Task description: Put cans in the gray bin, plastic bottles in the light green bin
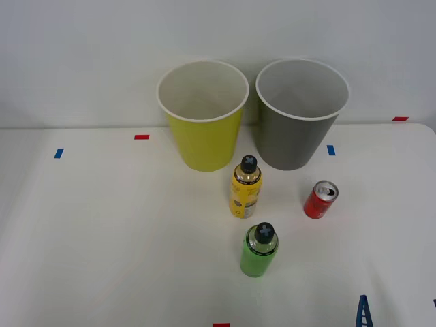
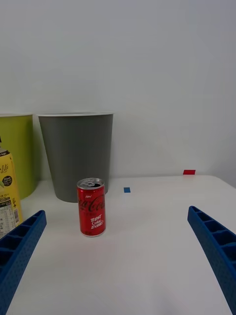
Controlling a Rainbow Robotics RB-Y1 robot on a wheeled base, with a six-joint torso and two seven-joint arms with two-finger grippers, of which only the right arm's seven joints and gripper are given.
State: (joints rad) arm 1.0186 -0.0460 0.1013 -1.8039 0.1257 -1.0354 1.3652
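Observation:
One can point(image 1: 321, 199), red with a silver top, stands upright on the white table in front of the gray bin point(image 1: 296, 139). The light green bin point(image 1: 201, 143) stands to that bin's left. A yellow plastic bottle point(image 1: 246, 187) with a black cap stands before the two bins, and a green one point(image 1: 259, 250) is nearer to me. My right gripper point(image 1: 398, 313) is open at the table's near right, well above the surface, with nothing between its fingers. In the wrist view the red can point(image 2: 91, 207) stands ahead of the open gripper point(image 2: 117, 212), in front of the gray bin point(image 2: 76, 155).
Small red and blue tape marks point(image 1: 141, 137) dot the table. A white wall rises just behind the bins. The table's right edge point(image 1: 430, 136) lies past the gray bin. At the wrist view's edge are the yellow bottle point(image 2: 7, 197) and light green bin point(image 2: 17, 152).

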